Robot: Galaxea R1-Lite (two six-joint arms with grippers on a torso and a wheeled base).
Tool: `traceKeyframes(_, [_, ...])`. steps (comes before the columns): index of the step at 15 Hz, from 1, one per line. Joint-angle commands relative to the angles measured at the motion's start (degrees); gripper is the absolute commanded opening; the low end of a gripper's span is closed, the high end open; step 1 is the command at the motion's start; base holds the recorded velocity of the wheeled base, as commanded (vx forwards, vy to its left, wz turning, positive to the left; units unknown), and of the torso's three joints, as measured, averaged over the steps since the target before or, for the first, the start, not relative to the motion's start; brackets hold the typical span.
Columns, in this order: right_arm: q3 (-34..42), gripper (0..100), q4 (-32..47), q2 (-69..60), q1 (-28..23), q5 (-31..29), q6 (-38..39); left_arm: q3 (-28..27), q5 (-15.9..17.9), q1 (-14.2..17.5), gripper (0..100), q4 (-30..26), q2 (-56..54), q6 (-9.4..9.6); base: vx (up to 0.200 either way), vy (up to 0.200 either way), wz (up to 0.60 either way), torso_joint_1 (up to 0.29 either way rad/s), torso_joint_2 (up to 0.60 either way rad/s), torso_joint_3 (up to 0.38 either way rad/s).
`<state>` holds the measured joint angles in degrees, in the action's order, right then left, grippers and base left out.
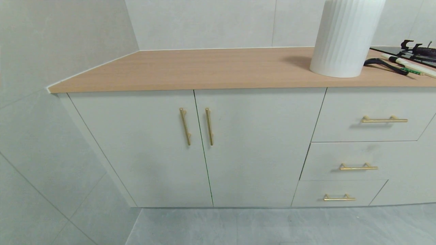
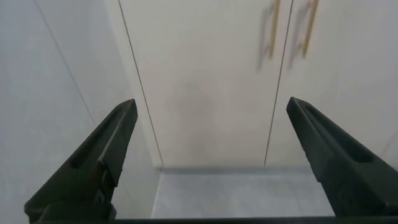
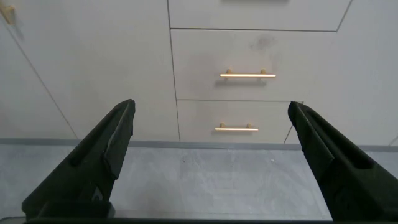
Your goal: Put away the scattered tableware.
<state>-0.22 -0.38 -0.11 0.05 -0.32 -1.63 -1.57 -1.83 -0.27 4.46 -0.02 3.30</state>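
Several scattered utensils lie at the far right of the wooden countertop (image 1: pixel 204 68): a black curved one (image 1: pixel 385 64), a long white one (image 1: pixel 410 64) and a thin green one (image 1: pixel 413 71). My left gripper (image 2: pixel 210 104) hangs low, open and holding nothing, facing the double cabinet doors (image 2: pixel 205 93). My right gripper (image 3: pixel 210 106) is also low, open and holding nothing, facing the stack of drawers (image 3: pixel 249 62) with gold handles.
A tall white ribbed container (image 1: pixel 344 37) stands on the counter beside the utensils. A black stove top (image 1: pixel 419 52) lies at the far right edge. Below are two doors with gold handles (image 1: pixel 185 126) and three shut drawers (image 1: pixel 374 115). A tiled wall closes the left side.
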Motion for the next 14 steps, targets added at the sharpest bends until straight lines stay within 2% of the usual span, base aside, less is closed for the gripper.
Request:
traceKeyframes(1, [0.22, 100, 0.11, 0.11, 0.04, 0.05, -0.04, 1.57, 0.42, 0.0, 100, -1.65, 0.02, 0.12, 0.0, 0.0, 0.0, 0.0, 0.0, 0.0])
traceKeyframes(3, [0.22, 100, 0.11, 0.11, 0.04, 0.05, 0.23, 1.57, 0.42, 0.0, 100, -4.73, 0.02, -0.32, 0.0, 0.0, 0.0, 0.0, 0.0, 0.0])
traceKeyframes(4, [0.22, 100, 0.11, 0.11, 0.04, -0.03, 0.67, 1.57, 0.42, 0.0, 100, -4.55, 0.02, -0.75, 0.0, 0.0, 0.0, 0.0, 0.0, 0.0])
traceKeyframes(5, [0.22, 100, 0.11, 0.11, 0.04, 0.05, 0.84, 1.57, 0.42, 0.0, 100, -4.55, 0.02, -1.99, 0.0, 0.0, 0.0, 0.0, 0.0, 0.0])
traceKeyframes(6, [0.22, 100, 0.03, 0.11, 0.04, -0.12, 1.02, 1.57, 0.42, 0.0, 100, -4.55, 0.02, -1.72, 0.0, 0.0, 0.0, 0.0, 0.0, 0.0])
traceKeyframes(7, [0.22, 100, 0.11, 0.11, 0.04, -0.12, 0.93, 1.57, 0.42, 0.0, 100, -4.55, 0.02, -2.25, 0.0, 0.0, 0.0, 0.0, 0.0, 0.0])
traceKeyframes(8, [0.22, 100, 0.11, 0.11, 0.04, -0.12, 1.02, 1.57, 0.33, 0.0, 100, -4.46, 0.02, -3.66, 0.0, 0.0, 0.0, 0.0, 0.0, 0.0])
traceKeyframes(14, [0.22, 100, 0.11, 0.11, 0.04, -0.12, 1.02, 1.57, 0.33, 0.0, 100, -4.46, 0.02, -3.57, 0.0, 0.0, 0.0, 0.0, 0.0, 0.0])
